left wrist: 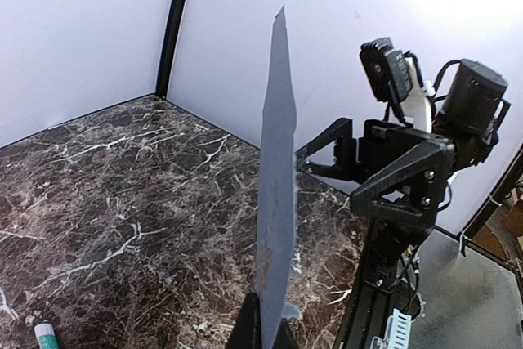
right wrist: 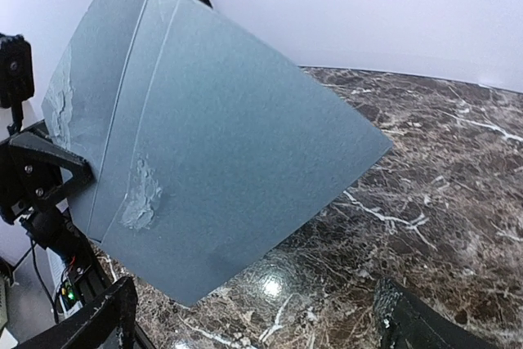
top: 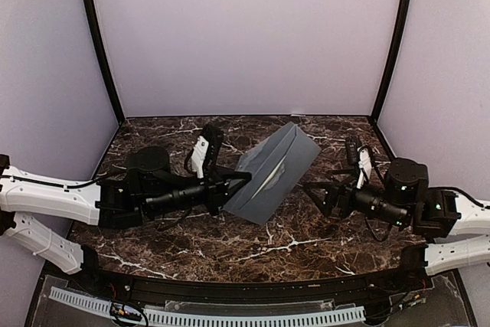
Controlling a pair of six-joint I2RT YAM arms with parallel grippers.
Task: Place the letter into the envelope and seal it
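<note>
The dark blue-grey envelope (top: 272, 170) is held up off the marble table (top: 230, 246), tilted, with torn glue marks on its face (right wrist: 212, 145). My left gripper (top: 230, 187) is shut on its lower left edge. In the left wrist view the envelope stands edge-on (left wrist: 278, 185) between the pinched fingers (left wrist: 249, 333). My right gripper (top: 311, 191) is open and empty, facing the envelope from the right with a gap between; its fingertips (right wrist: 106, 316) show low in the right wrist view. The tan letter is not visible in any view.
A small white-and-green glue stick (left wrist: 45, 333) lies on the table at the lower left of the left wrist view. Pale walls with black corner posts (top: 99, 44) close in the back and sides. A black rail (top: 230, 285) runs along the near edge.
</note>
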